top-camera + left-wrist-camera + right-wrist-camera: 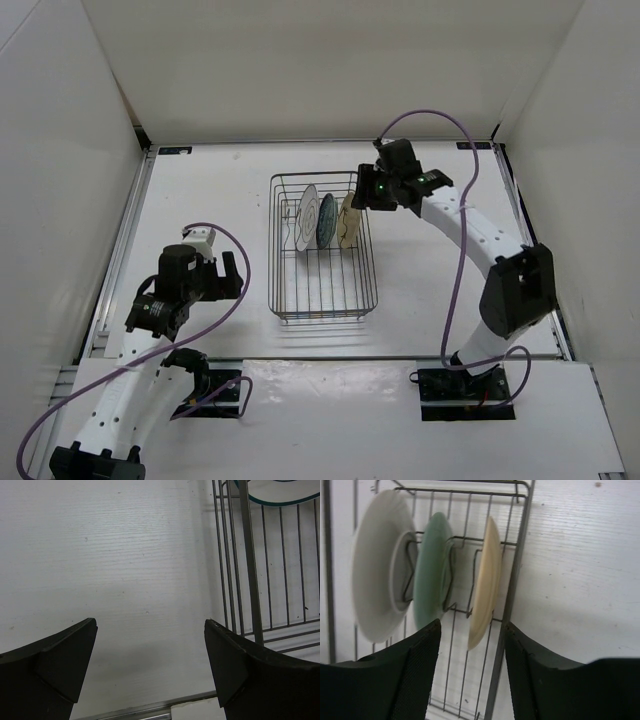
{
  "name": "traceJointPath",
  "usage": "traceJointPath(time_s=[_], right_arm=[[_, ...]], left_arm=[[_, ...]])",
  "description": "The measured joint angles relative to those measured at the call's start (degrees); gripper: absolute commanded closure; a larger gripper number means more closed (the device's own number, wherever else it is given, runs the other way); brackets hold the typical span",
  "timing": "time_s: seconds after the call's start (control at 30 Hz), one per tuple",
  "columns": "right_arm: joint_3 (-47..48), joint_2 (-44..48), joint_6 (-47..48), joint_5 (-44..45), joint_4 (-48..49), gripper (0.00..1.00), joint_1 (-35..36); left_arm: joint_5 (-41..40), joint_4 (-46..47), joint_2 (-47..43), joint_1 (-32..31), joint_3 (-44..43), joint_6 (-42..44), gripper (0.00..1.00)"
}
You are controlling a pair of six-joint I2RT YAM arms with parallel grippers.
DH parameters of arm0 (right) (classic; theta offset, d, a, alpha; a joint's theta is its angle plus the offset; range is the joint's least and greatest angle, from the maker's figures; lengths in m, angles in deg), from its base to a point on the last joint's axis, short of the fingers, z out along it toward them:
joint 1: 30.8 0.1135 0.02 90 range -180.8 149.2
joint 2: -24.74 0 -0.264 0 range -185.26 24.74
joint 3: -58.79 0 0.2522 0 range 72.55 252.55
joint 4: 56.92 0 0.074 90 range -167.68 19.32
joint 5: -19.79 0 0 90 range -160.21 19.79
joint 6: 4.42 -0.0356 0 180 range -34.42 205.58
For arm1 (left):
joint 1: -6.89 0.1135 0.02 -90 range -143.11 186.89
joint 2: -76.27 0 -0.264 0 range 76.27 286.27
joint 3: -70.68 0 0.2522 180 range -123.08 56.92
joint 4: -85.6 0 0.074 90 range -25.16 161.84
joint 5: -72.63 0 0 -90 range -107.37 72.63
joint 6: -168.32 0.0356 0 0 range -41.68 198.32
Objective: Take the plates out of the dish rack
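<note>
The grey wire dish rack [325, 290] stands mid-table. Three plates stand upright in its prongs: a white one [306, 218], a teal one [326, 222] and a tan one [348, 222]. My right gripper [372, 190] is open and empty, just above the rack's far right corner. In the right wrist view its jaws [472, 630] straddle the lower edge of the tan plate [485, 582] without touching; the teal plate [431, 567] and white plate [377, 565] stand to its left. My left gripper [228, 275] is open and empty over the table, left of the rack [250, 580].
White walls enclose the table on three sides. A metal rail runs along the table's left edge [120, 260]. The right arm's purple cable [460, 270] loops over the table right of the rack. A plate rim with a teal line [280, 492] shows at the top of the left wrist view.
</note>
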Motion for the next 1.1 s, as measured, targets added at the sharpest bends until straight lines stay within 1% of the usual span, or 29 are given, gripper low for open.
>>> traceJointPath(time_s=[0.13,0.33,0.4,0.5,0.6,0.73,0.77,0.93,1.1], right_arm=[[3.0,-4.2,0.7,5.9,-1.9,0.46,1.6],[6.9,-9.2,1.1,10.6,-3.5,0.52,3.1],[9.2,-11.3,1.1,11.3,-4.5,0.53,3.5],[11.9,-14.1,1.1,12.3,-5.1,0.61,4.1],[12.1,-15.3,1.0,12.7,-5.6,0.66,4.4],[12.7,-16.6,0.4,12.8,-6.8,0.76,4.7],[13.3,-16.9,0.3,12.9,-7.2,0.76,4.7],[17.3,-18.5,0.0,15.0,-11.1,0.84,4.5],[22.8,-18.9,0.3,16.5,-15.4,0.86,4.5]], left_arm=[[0.0,0.0,0.2,0.0,0.0,0.0,0.01],[0.3,0.0,1.0,0.0,0.0,0.0,0.01],[0.5,0.0,1.1,0.0,0.0,0.0,0.01],[0.7,0.0,1.2,0.0,0.0,0.0,0.01],[0.8,0.0,1.2,0.0,0.0,0.0,0.01],[1.0,0.0,1.3,0.0,0.0,0.0,0.01],[1.0,0.0,1.3,0.0,0.0,0.0,0.01],[1.1,0.0,1.3,0.0,0.0,0.0,0.01],[1.2,0.0,1.6,0.0,0.0,0.0,0.01]])
